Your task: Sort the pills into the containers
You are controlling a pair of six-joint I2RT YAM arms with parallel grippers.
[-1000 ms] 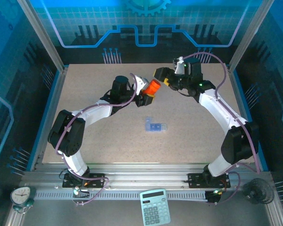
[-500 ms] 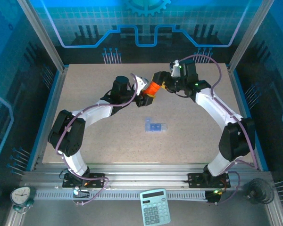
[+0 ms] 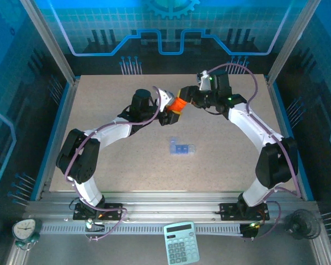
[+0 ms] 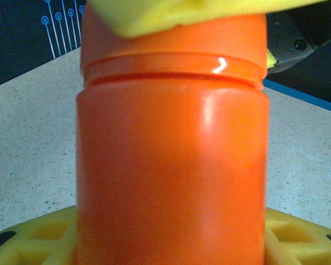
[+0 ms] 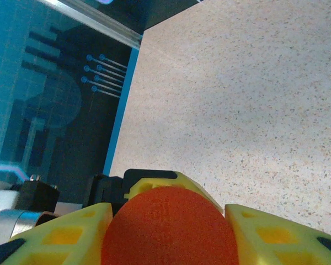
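An orange cylindrical bottle (image 3: 179, 104) hangs above the far middle of the table, my left gripper (image 3: 172, 109) shut on its body (image 4: 171, 165). Its round orange cap (image 5: 168, 226) sits between the yellow fingers (image 5: 60, 237) of my right gripper (image 3: 183, 95), which press on both its sides. In the left wrist view a right finger (image 4: 154, 14) overlaps the cap (image 4: 174, 47). The containers, compartments of a small blue-tinted pill box (image 3: 181, 147), lie flat mid-table, nearer than both grippers. The pills are hidden.
The speckled table (image 3: 110, 160) is bounded by blue walls and metal posts. A calculator (image 3: 181, 250) and a small clock (image 3: 25, 229) lie on the front rail, off the work surface.
My right gripper moved left onto the bottle's cap and closed on it. The left arm and the bottle stayed where they were.
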